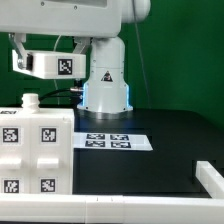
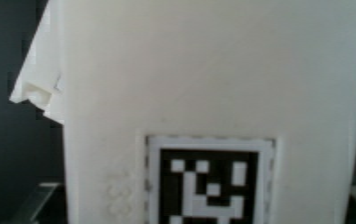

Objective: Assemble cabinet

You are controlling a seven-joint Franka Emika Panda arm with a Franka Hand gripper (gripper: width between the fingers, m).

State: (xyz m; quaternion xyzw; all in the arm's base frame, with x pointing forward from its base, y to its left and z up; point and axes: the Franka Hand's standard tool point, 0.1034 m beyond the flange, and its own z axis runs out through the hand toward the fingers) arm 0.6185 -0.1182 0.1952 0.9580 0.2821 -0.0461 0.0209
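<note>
Claw: its dark fingers are part open, gripping the raised white piece.
Raised piece [image 1: 42, 64]: a white block with one black-and-white tag hangs high at the exterior view's left, under the arm [image 1: 95, 15]. Dark parts are just beside it. It belongs to the cabinet, not to the arm.
Wrist view: a white matte panel [image 2: 193, 90] fills almost the whole picture and is blurred. Its top and bottom are cut off, but its left and right edges show. A square tag [image 2: 207, 186] sits low on it, partly cut by the frame.
Cabinet [image 1: 35, 150]: it stands on the table at the exterior view's lower left. It is a white matte box with several square tags on its face, and the frame cuts off its left side and a white rail hides its bottom. A small white knob [image 1: 30, 100] stands up from its top.
Marker board [image 1: 115, 141]: a thin flat white sheet lying just in front of the robot base [image 1: 105, 88], near the cabinet but apart from it.
Table [image 1: 170, 160]: black and smooth, with wide free room from the marker board to the exterior view's right.
Border: a white angled rail [image 1: 207, 180] is at the right edge, and the frame cuts it off.
Background: a plain green wall [image 1: 185, 50].
</note>
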